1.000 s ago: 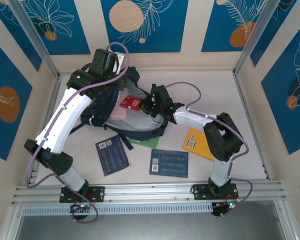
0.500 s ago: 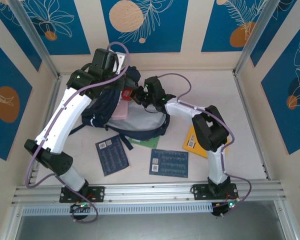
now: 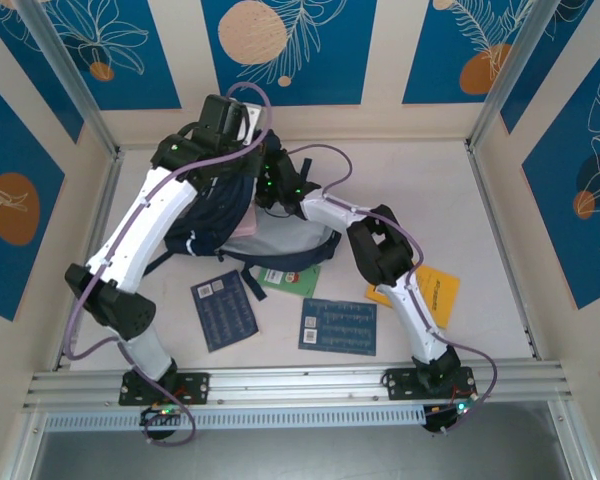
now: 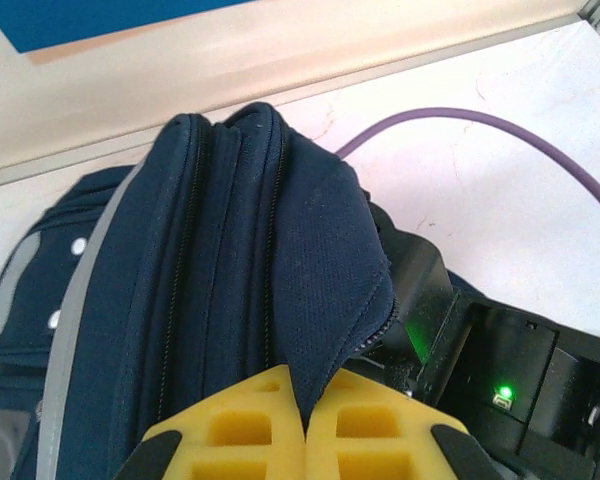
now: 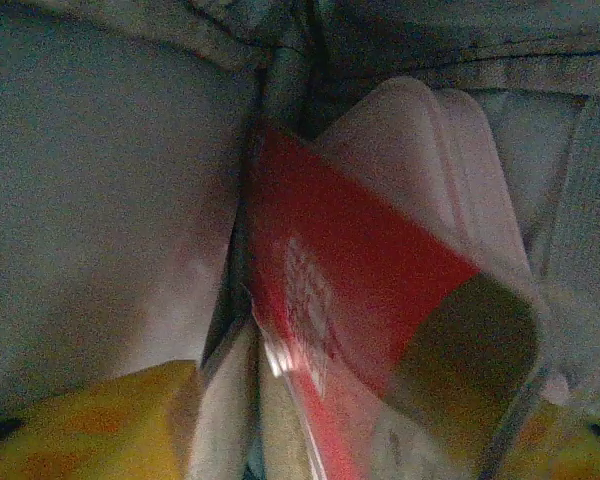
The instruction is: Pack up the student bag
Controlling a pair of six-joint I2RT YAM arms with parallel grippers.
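Right gripper (image 3: 270,188) advanced, inside student bag (image 3: 208,225)

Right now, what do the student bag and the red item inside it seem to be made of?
The student bag looks like matte woven navy fabric: visible weave, stitched zips. The red item is probably card in glossy clear plastic wrap: glare streaks, though blurred.

Nothing legible: white barcode stickers on left blue booklet (image 3: 224,310) and right blue booklet (image 3: 338,326) too small; red packet (image 5: 320,300) print blurred.
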